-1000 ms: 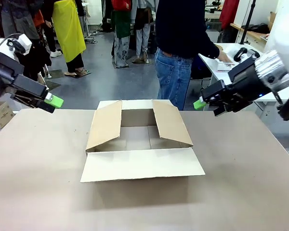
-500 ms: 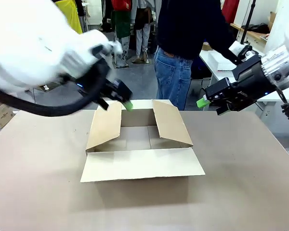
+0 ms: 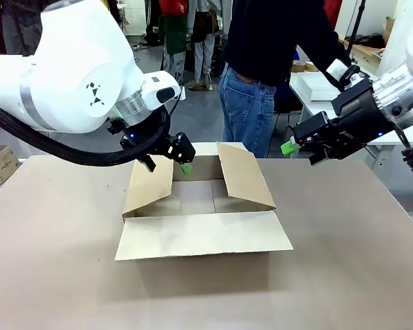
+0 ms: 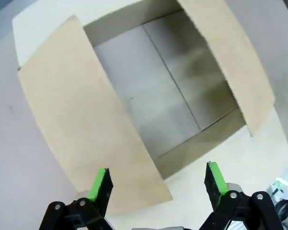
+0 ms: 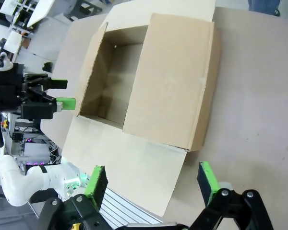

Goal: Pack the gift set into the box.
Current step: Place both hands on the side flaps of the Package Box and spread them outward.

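Observation:
The box (image 3: 199,199) is a large brown carton in the middle of the table, with all four flaps open and nothing inside. My left gripper (image 3: 167,165) hangs open over the box's back left corner, just above the left flap. In the left wrist view its fingertips (image 4: 102,184) frame the left flap and the bare floor of the box (image 4: 168,96). My right gripper (image 3: 299,152) is open in the air, right of the box and above the table. In the right wrist view the box (image 5: 149,81) lies ahead of that gripper (image 5: 151,182), with the left gripper (image 5: 62,93) beyond it. The gift set is out of view.
A person (image 3: 261,69) stands at the far edge behind the box, one arm stretched toward a side table (image 3: 316,86) at the right. A small cardboard box (image 3: 0,161) sits on the floor at the far left. Bare tabletop (image 3: 344,261) surrounds the carton.
My left arm swung in from the far left to the box's back left corner, then dropped a little. The right gripper stayed nearly still. The person reached further right.

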`<state>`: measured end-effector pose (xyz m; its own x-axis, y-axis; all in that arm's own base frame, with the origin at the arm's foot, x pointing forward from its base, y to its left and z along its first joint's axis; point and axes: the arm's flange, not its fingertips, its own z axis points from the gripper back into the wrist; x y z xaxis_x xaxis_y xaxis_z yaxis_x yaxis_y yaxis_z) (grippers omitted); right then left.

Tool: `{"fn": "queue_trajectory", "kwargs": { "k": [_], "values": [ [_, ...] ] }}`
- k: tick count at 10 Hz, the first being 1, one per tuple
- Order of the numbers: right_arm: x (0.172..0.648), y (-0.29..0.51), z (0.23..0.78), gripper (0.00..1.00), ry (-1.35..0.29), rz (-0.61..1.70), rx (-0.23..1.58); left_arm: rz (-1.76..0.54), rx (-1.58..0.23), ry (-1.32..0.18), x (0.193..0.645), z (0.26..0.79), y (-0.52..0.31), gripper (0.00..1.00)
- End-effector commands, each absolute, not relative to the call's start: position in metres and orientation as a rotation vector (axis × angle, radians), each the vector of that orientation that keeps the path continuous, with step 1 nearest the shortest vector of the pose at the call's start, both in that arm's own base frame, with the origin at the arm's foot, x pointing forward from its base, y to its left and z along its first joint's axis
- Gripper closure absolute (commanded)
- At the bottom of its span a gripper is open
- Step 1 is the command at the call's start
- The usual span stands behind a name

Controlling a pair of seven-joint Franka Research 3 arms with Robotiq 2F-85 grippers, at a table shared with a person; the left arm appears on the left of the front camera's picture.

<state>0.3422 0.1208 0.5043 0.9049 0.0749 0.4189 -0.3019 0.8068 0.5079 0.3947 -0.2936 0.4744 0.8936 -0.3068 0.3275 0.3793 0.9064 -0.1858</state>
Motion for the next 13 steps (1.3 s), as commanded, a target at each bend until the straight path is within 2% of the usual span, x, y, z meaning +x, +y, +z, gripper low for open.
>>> {"fn": "queue_trajectory", "kwargs": {
  "k": [1,5,9,13],
  "values": [
    [0.339,0.123,0.504,0.0,-0.388,0.191,0.604,-0.127,-0.125,-0.291,0.409,0.467,-0.313,0.0],
    [0.339,0.123,0.504,0.0,-0.388,0.191,0.604,0.161,0.019,-0.29,0.451,0.472,-0.351,0.0],
    [0.339,0.123,0.504,0.0,-0.388,0.191,0.604,0.145,0.105,-0.246,0.481,0.451,-0.365,0.0],
    [0.339,0.123,0.504,0.0,-0.388,0.191,0.604,0.115,0.162,-0.246,0.487,0.436,-0.361,0.0]
  ]
}}
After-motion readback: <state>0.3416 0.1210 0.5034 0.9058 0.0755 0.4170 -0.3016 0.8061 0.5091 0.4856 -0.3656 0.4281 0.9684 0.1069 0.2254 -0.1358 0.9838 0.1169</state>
